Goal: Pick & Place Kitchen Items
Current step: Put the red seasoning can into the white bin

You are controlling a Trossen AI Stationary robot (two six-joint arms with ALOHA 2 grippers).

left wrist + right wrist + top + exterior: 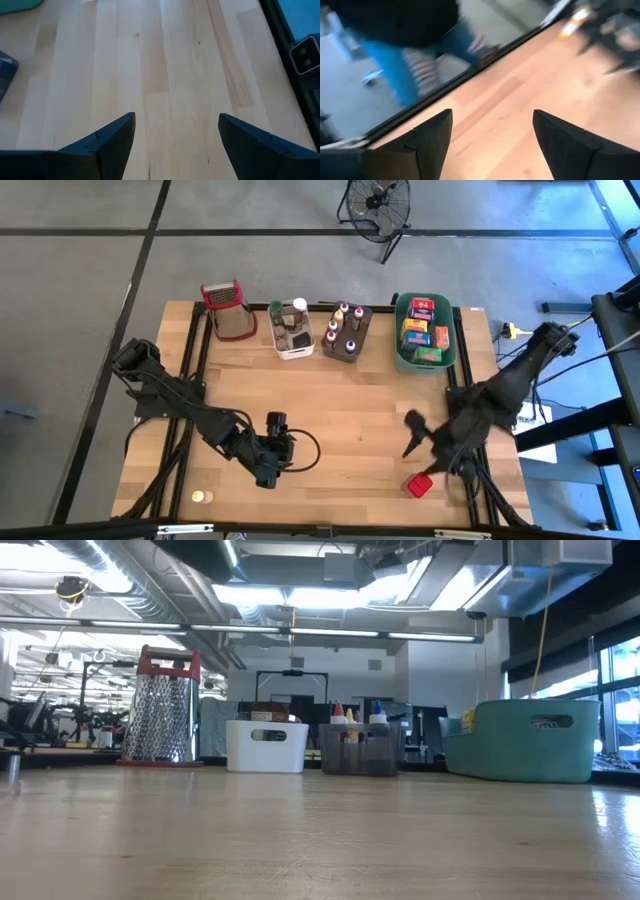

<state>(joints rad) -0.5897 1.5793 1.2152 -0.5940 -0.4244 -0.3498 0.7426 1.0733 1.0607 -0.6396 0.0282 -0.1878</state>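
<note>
Both grippers are being held with fingers spread, empty: left gripper point(272, 448) above bare table and right gripper point(425, 452) near the red box point(420, 483) (on the desk point(350, 410)).

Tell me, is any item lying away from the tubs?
Yes. A small red box lies alone near the table's front edge by the right gripper, and a small pale item sits at the front left corner.

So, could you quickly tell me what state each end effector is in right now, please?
Left end effector: open, holding nothing, above bare table.
Right end effector: open, holding nothing, near the table's front edge.
</note>
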